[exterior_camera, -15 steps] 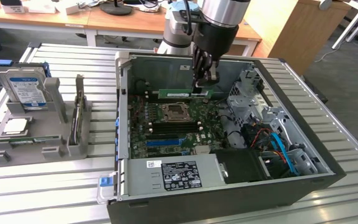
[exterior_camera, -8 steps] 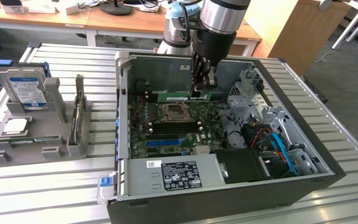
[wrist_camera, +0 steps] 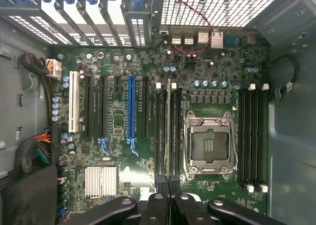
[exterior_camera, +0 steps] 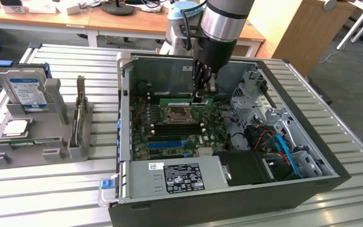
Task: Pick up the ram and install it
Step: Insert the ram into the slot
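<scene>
Slatted grey metal table (exterior_camera: 49, 189) carries a black metal computer case (exterior_camera: 232, 203), side open; its walls and a grey perforated drive cage (exterior_camera: 247, 92) crowd the arm's black gripper (wrist_camera: 169, 188). Clenched fingers grasp the thin green circuit-board ram (wrist_camera: 169, 126), held edge-on in the air above the black slots just beside the silver-framed processor socket (wrist_camera: 209, 143). It is not yet in a slot; the arm hides the fingertips in the exterior view.
</scene>
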